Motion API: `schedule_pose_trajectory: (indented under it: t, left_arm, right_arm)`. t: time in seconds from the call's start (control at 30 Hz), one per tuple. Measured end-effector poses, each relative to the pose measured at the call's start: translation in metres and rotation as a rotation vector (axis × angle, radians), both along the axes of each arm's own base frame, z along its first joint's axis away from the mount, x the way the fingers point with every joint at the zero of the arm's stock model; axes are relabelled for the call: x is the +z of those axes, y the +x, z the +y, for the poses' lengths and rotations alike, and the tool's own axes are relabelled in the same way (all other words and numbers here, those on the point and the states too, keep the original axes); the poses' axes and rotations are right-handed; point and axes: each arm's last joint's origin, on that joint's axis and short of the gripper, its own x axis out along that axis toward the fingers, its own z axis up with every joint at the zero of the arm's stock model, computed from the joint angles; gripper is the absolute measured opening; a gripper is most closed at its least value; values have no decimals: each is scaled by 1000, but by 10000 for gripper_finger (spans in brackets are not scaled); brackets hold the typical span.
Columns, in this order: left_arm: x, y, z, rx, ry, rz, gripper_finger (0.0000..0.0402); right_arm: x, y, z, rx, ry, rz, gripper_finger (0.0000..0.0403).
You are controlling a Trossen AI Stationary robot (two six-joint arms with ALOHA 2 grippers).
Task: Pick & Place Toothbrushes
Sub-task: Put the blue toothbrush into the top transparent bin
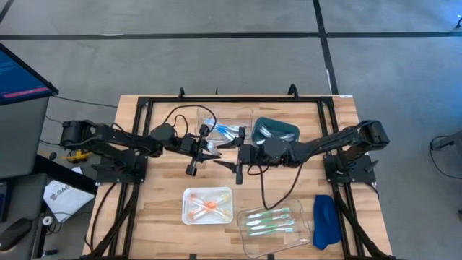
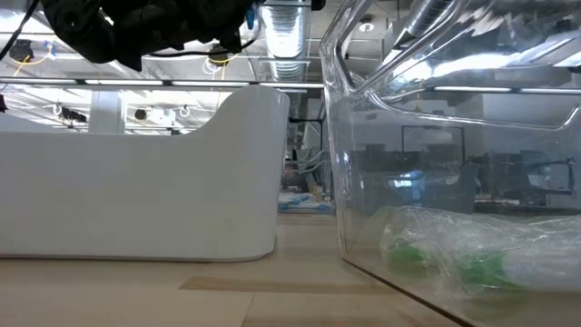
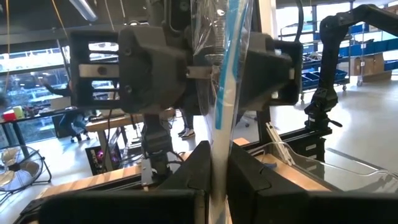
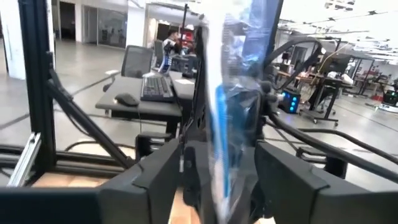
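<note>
The left gripper (image 1: 204, 144) is closed on a light-blue plastic toothbrush in a clear crinkly wrapper (image 3: 225, 93), holding it up above the middle of the wooden slatted table (image 1: 159, 209). In the wrist views its long axis runs roughly upright between the two arms. The right gripper (image 4: 214, 168) faces it from the right, fingers apart on either side of the wrapper, not yet pinching. Both are equally near; a hand-over looks due. Green toothbrushes (image 1: 268, 219) lie in the clear tray (image 1: 249, 245), orange-pink ones (image 1: 207, 206) in the white tray (image 1: 189, 219), both near.
</note>
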Motion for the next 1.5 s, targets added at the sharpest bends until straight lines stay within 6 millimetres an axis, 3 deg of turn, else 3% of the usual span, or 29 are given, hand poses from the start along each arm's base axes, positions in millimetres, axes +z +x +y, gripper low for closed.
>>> schedule_pose_trajectory:
  t: [0.23, 0.6, 0.87, 1.0, 1.23, 1.5]
  left_arm:
    - [0, 0, 0, 12, -2, 0, 17]
    - [0, 0, 2, 60, -12, 1, 17]
    - [-1, 0, 2, 57, -15, 5, 18]
    - [-1, 0, 2, 58, -18, 10, 26]
    - [-7, 2, 6, 218, -43, 79, 77]
    - [-7, -12, 13, 497, -43, 225, 175]
  right_arm:
    - [0, 1, -4, -11, 18, -7, 154]
    - [0, 1, -3, -10, 17, -7, 106]
    - [-2, 1, -4, -15, 3, 5, 17]
    - [-2, 1, -4, -35, 3, 9, 19]
    - [-4, 2, -8, -77, 3, 27, 7]
    - [6, 1, -25, -201, -6, 111, 4]
